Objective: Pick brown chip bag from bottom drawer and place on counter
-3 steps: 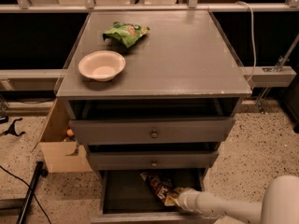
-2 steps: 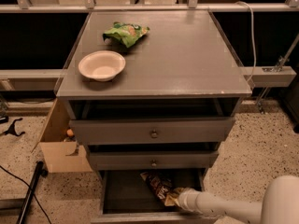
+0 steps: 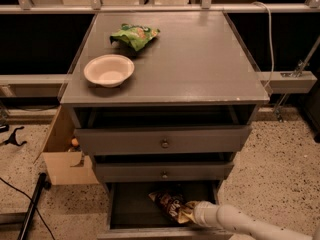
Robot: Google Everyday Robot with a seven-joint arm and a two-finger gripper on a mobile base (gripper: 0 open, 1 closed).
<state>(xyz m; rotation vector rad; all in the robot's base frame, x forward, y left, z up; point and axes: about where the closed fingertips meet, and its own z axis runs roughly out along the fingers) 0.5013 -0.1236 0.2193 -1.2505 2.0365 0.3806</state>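
Observation:
The brown chip bag (image 3: 169,203) lies in the open bottom drawer (image 3: 135,209), right of its middle, dark brown with a tan-yellow end. My gripper (image 3: 189,213) reaches into the drawer from the lower right on a white arm (image 3: 240,223), and sits at the bag's tan near end. The counter (image 3: 200,64) is the grey top of the cabinet above.
A white bowl (image 3: 109,70) and a green bag (image 3: 135,35) sit on the counter's left half. Two knobbed drawers (image 3: 164,143) stand slightly open above the bottom one. A cardboard box (image 3: 62,156) stands left of the cabinet. A black cable and pole (image 3: 30,209) lie on the floor at left.

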